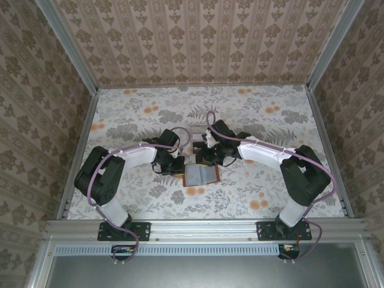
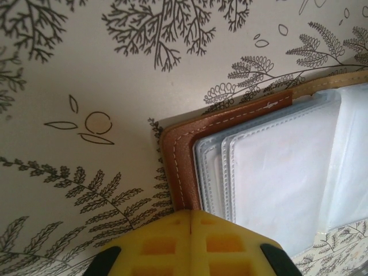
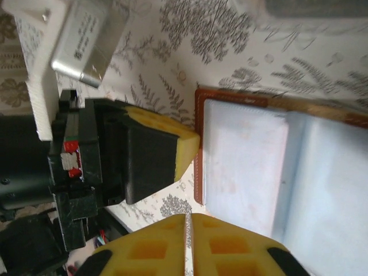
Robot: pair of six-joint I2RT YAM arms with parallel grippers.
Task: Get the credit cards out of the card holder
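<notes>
Floral table (image 1: 132, 126), open card holder (image 1: 201, 174), left gripper (image 2: 190, 230) and right gripper (image 3: 188, 241) closed.

The table (image 1: 252, 126) wears a pale cream cloth printed with grey ferns and leaves and scattered orange blossoms. The walls (image 1: 198, 42) carry beige-brown wallpaper in striped bands of damask flowers. The card holder (image 1: 201, 175) has a reddish-brown leather border with a pale stitched line, and a milky grey-blue inside. The left hand (image 2: 190, 221) and the right hand (image 3: 188, 224) have bright yellow fingers on black bodies. The left arm (image 1: 129, 157) and the right arm (image 1: 264, 151) are black at the joints and white along the links, with lilac cables (image 1: 90, 189).
</notes>
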